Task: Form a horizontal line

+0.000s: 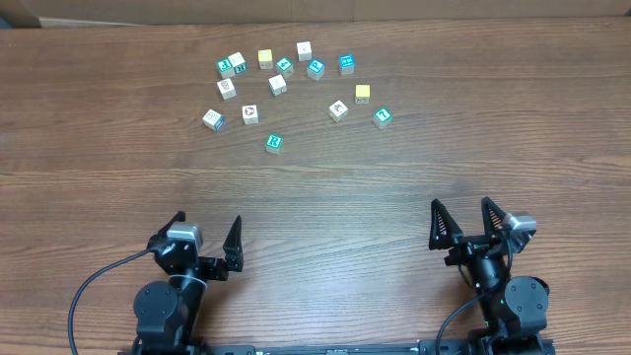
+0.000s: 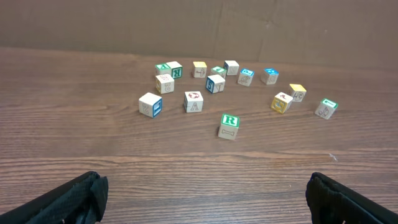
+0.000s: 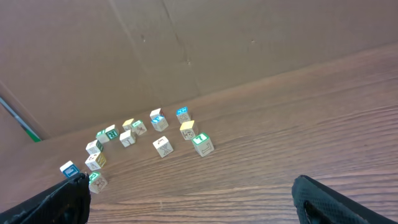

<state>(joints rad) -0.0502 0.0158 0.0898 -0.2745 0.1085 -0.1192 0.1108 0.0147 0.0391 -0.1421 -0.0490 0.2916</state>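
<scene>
Two grippers sit at the near edge of the wooden table [image 1: 99, 187], well apart from each other. The left gripper [image 1: 208, 229] has its fingers spread wide and holds nothing. The right gripper [image 1: 460, 212] is spread just as wide and is also empty. In both wrist views only bare wood lies between the dark fingers.

Past a broad stretch of wood, the cube with the green R [image 2: 229, 124] lies nearest the arms, alone and apart from the others. Behind it runs a loose band of cubes. On the left a white cube with a blue side [image 1: 213, 119] sits near a white picture cube [image 1: 250, 114]. Further right lie another white cube [image 1: 338, 110] and a teal-topped cube [image 1: 382, 116], with a yellow cube [image 1: 363, 93] just behind the gap between them.

Farther back, two more white cubes [image 1: 226, 89] rest on the left and in the middle. The far cluster starts with a teal cube [image 1: 226, 67] close against a white one, followed by a second yellow cube [image 1: 265, 58]. Then come more teal and blue-topped cubes [image 1: 315, 69], and a lone white cube [image 1: 304, 49] sits farthest of all.

The horizontal line is not yet formed. The white-faced cubes lie scattered among the teal and yellow ones, at different depths and turned at different angles.
</scene>
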